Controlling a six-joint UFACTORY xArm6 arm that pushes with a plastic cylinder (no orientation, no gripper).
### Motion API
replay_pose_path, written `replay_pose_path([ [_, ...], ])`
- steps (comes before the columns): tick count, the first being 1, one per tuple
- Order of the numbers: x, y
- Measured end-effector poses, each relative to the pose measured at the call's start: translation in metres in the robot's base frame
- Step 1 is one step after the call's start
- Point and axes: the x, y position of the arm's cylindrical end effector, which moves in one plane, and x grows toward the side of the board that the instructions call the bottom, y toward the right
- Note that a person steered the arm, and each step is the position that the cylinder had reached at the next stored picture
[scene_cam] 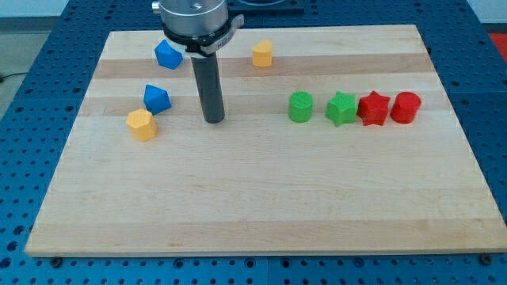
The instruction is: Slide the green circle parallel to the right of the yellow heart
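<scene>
The green circle (300, 107) stands right of the board's middle, at the left end of a row of blocks. Two yellow blocks show: one (142, 125) at the view's left and one (262, 54) near the view's top. I cannot tell which of them is the heart. My tip (213, 120) rests on the board between the left yellow block and the green circle. It is about a hundred pixels left of the circle and touches no block.
A green star (341, 108), a red star (373, 108) and a red circle (405, 107) continue the row to the right of the green circle. Two blue blocks (168, 54) (157, 98) lie at the upper left. The wooden board (253, 206) sits on a blue table.
</scene>
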Motion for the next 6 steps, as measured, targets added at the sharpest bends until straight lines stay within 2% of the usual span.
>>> replay_pose_path([
  [1, 0.001, 0.013],
  [3, 0.044, 0.084],
  [6, -0.044, 0.173],
])
